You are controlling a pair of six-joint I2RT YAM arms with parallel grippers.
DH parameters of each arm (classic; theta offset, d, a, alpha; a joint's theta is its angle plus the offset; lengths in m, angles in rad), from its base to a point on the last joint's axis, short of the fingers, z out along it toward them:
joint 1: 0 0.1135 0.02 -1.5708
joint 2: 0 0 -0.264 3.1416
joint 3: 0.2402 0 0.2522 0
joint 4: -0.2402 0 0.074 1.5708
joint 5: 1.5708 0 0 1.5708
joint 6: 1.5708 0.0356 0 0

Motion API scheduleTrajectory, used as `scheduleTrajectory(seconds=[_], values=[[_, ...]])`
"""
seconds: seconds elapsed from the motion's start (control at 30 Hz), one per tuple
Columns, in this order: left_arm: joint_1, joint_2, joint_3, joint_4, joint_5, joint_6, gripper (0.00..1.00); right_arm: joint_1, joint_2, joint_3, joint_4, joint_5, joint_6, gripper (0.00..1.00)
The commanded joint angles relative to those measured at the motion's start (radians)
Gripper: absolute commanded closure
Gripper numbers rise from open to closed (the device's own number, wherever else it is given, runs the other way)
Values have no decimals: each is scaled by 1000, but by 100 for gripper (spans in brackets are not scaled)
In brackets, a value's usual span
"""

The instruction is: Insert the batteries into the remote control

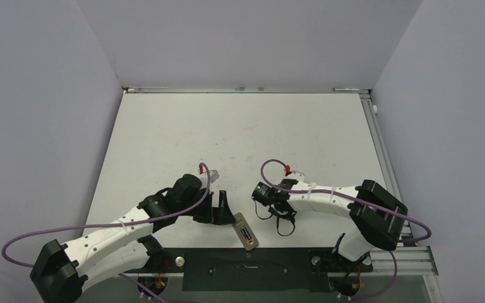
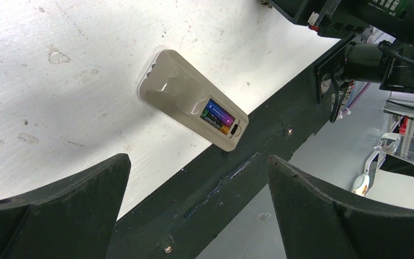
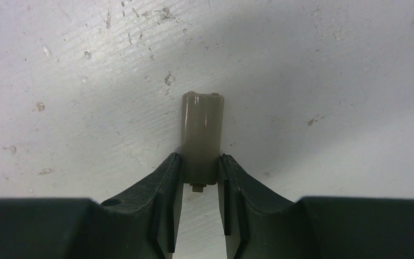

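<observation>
Left claw [image 1: 221,208]: spread wide, holding nothing, poised near the remote control [image 2: 188,100]. Lies back-up at the near edge of the surface [image 1: 227,126], between the two arms, greyish-beige, recess uncovered. Holds the batteries [image 2: 218,116] side by side in that recess, one purple-blue, one brownish-gold, both apparently seated. Right claw [image 3: 200,167]: nearly pressed together, pinching the battery cover [image 3: 203,124] by its long edges at the nearer end, flat on the surface, a little right of the remote. Looks like the closing step, judging by the filled recess. Squeeze evenly to stop the small smooth cover twisting or squirting out. Lift level, carry leftward, match the end with two small nubs to the recess, then press down gently. Steady the remote with the left claw to avoid nudging it off the edge.
</observation>
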State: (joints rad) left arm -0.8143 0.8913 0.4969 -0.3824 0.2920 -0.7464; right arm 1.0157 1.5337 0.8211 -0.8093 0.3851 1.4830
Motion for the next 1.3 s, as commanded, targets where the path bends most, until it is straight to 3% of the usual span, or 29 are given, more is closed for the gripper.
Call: scheduleTrajectory(seconds=[0.0, 0.3, 0.5, 0.9, 1.27], values=[[7, -3, 19, 12, 3, 9, 4, 18, -12, 40, -23, 34, -74, 91], [15, -5, 14, 10, -5, -4, 4, 60, 18, 120, -121, 103, -194, 91], [25, -18, 17, -2, -22, -9, 4, 112, -17, 120, -73, 84, -318, 91], [66, -83, 93, -139, -122, -7, 4, 172, -155, 105, 46, -32, -534, 91], [162, -143, 181, -234, -96, 51, 4, 185, -174, 123, 112, -218, -705, 91]])
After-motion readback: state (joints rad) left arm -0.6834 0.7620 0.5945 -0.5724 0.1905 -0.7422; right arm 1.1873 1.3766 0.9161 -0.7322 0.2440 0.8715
